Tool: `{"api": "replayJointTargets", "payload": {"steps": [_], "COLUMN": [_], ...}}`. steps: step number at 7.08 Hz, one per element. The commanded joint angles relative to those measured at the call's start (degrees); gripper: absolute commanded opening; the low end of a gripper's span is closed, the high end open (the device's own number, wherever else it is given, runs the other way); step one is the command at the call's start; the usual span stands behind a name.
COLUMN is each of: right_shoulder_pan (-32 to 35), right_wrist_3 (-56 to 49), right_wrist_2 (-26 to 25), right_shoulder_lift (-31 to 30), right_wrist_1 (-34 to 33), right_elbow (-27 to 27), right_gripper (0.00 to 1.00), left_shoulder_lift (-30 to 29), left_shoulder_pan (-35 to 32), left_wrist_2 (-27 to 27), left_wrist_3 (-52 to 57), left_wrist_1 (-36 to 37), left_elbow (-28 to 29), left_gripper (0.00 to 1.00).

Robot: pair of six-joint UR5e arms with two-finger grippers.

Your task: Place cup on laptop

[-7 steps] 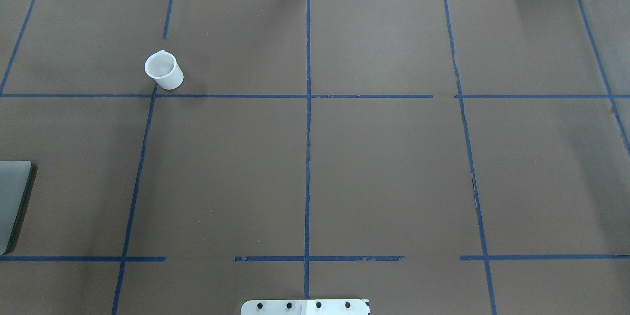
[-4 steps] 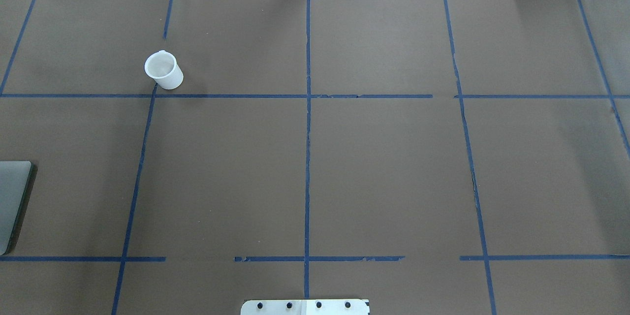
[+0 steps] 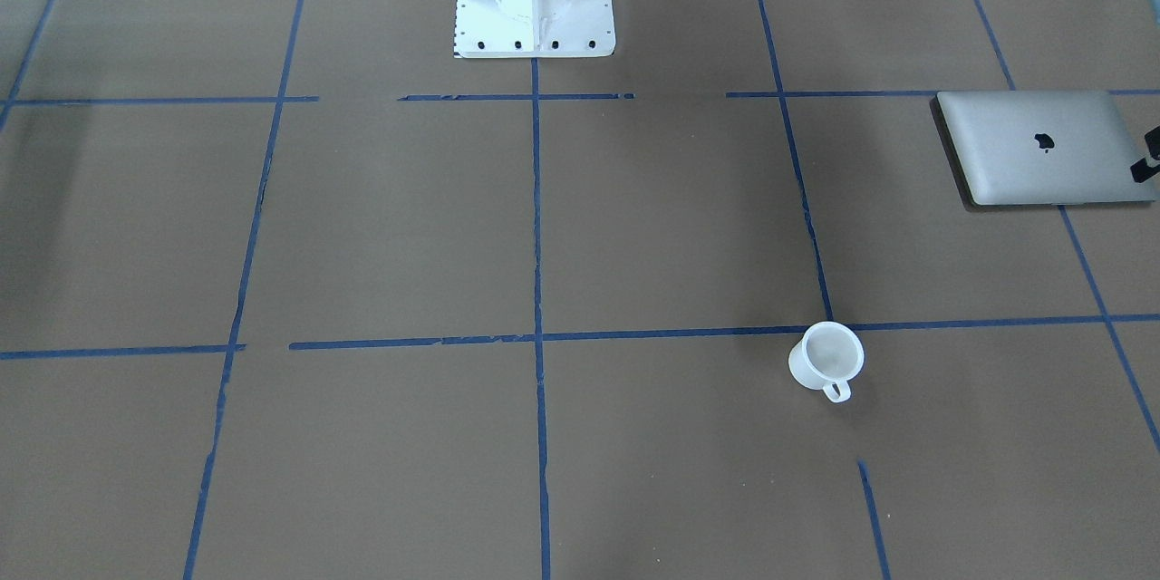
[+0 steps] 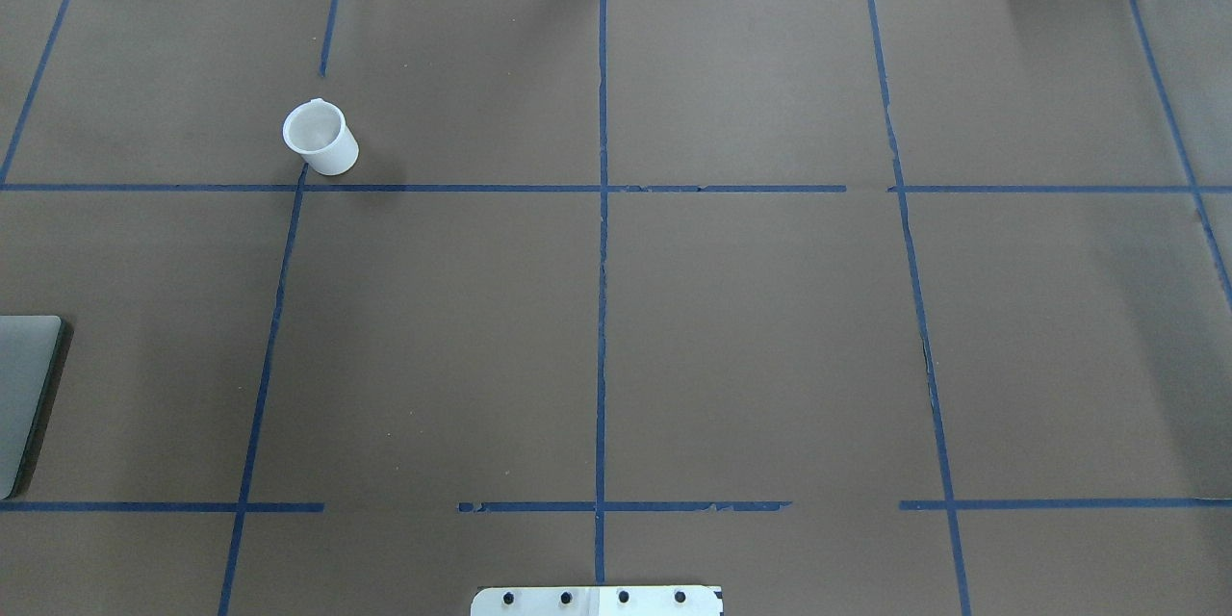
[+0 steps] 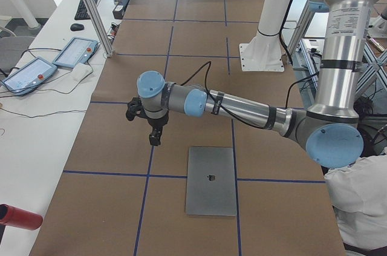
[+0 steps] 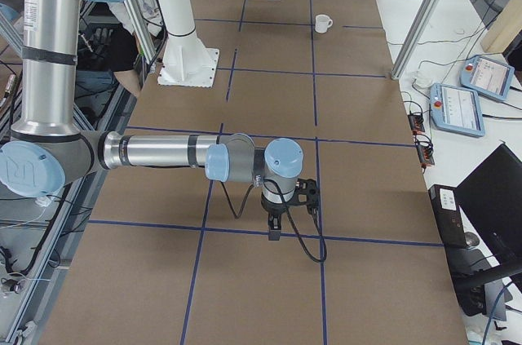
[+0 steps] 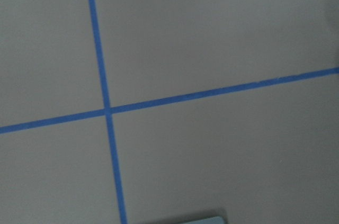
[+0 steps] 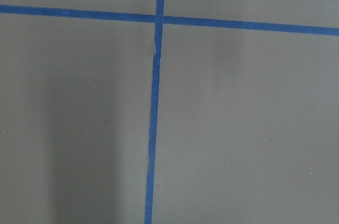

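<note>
**Across the left half — cup far out, laptop at the end**

On the left half of the table point(image 4: 751, 337) the cup point(image 4: 320, 141) stands on the far side from the robot's base, handle turned outward. It is well apart from the laptop point(image 3: 1042, 145), which lies flat at the left end. Our left fingers point(image 5: 155, 137) hang near the laptop, so from them the cup lies farther out and toward the middle. Our right fingers point(image 6: 273, 229) hover well apart, on the right half. Both pairs are released — we judge the left arm the nearer.
</note>
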Motion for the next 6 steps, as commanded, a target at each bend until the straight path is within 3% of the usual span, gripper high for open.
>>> {"api": "replayJointTargets", "payload": {"steps": [1,3,4,6], "right_shoulder_pan": [0.0,0.0,0.0,0.0], "right_wrist_3": [0.0,0.0,0.0,0.0], "right_wrist_2": [0.0,-0.1,0.0,0.0], "right_shoulder_lift": [0.0,0.0,0.0,0.0], "right_wrist_1": [0.0,0.0,0.0,0.0], "right_elbow": [0.0,0.0,0.0,0.0], "right_gripper": [1.0,1.0,1.0,1.0], "left_shoulder_lift": [-9.6,-18.0,-19.7,-24.6], "left_shoulder_pan": [9.4,15.5,17.9,20.1], "left_wrist_2": [0.2,5.7,7.1,9.5], "left_wrist_3": [-14.9,-29.0,-34.8,-42.6], "left_wrist_1": [-0.4,-1.0,-5.6,-15.2], "left_elbow": [2.8,6.7,8.7,18.9], "left_gripper": [1.0,1.0,1.0,0.99]}}
